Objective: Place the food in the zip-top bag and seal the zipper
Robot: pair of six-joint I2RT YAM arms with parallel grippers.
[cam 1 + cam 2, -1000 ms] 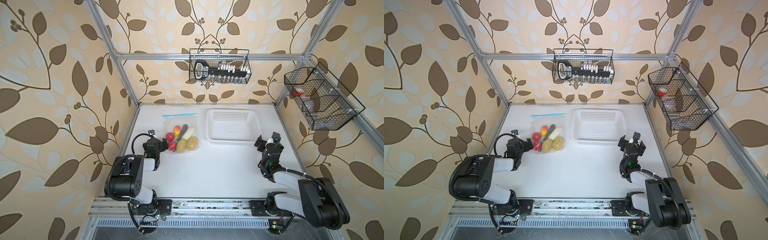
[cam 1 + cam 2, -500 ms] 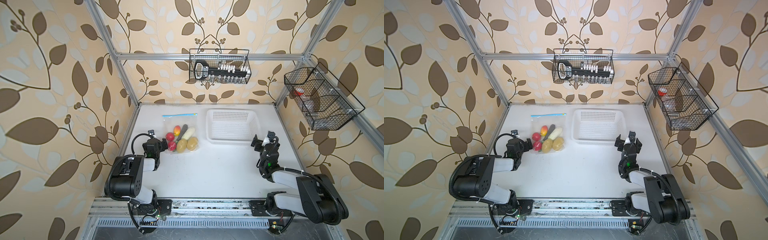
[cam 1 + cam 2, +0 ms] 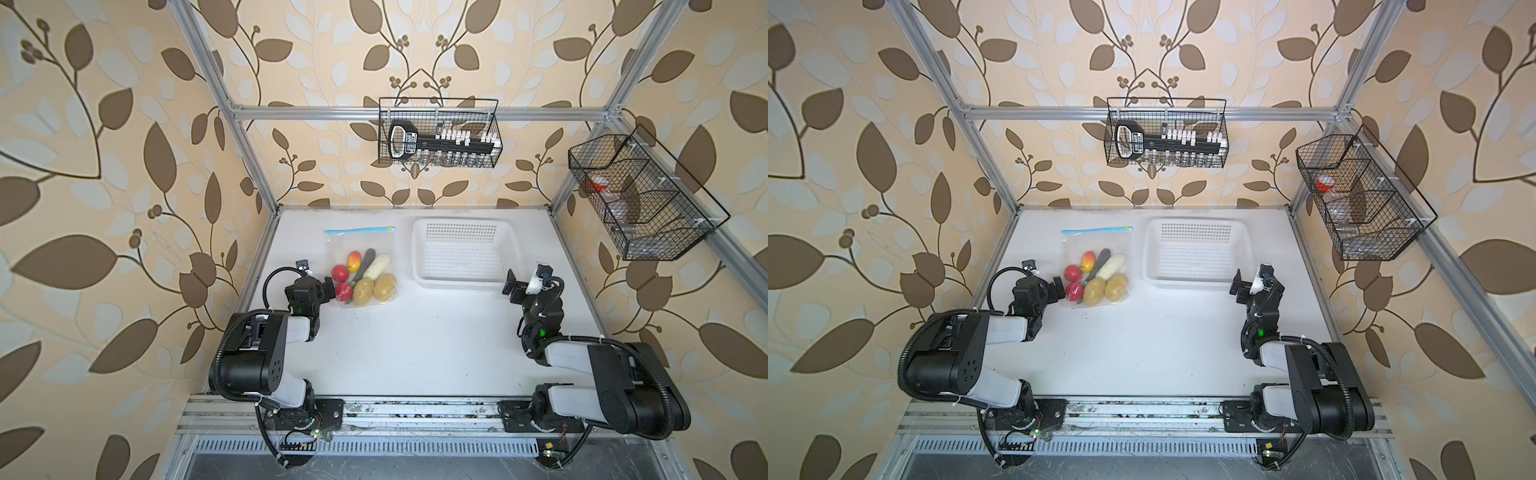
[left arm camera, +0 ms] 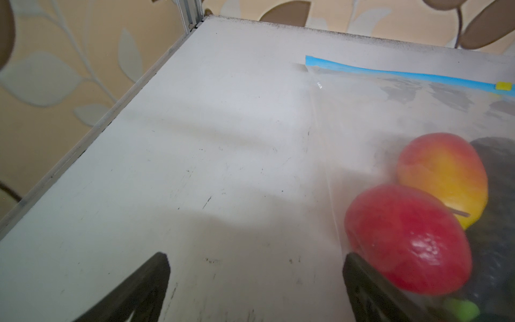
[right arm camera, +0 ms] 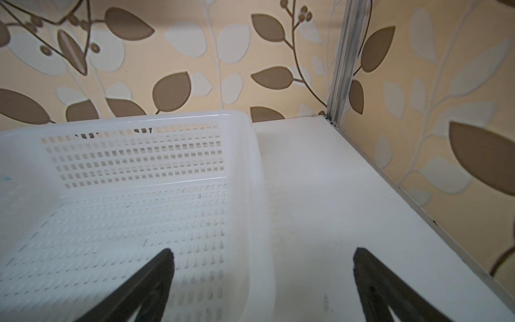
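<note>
- Left gripper (image 3: pixel 329 287) of mine stood wide open at centre-left in both top views and gripped nothing, one finger (image 4: pixel 367 290) just beside the lower-left edge of the zip-top bag (image 3: pixel 360 245).
- My right gripper (image 3: pixel 517 287), equally wide and holding nothing, hung at the lower-right corner of the white perforated basket (image 3: pixel 465 283).
- That bag lay flat, left of the basket, with the zipper (image 3: pixel 360 230) along its upper edge and the yellow tab (image 3: pixel 390 228) at the right end.
- Inside, the food was bunched at the lower end: two tomatoes (image 3: pixel 339 273), red-yellow fruit (image 3: pixel 354 260), eggplant (image 3: pixel 367 258), radish (image 3: pixel 377 266), two potatoes (image 3: pixel 383 286).
- Both my arms were folded low, their bases at the bottom of the frame.
</note>
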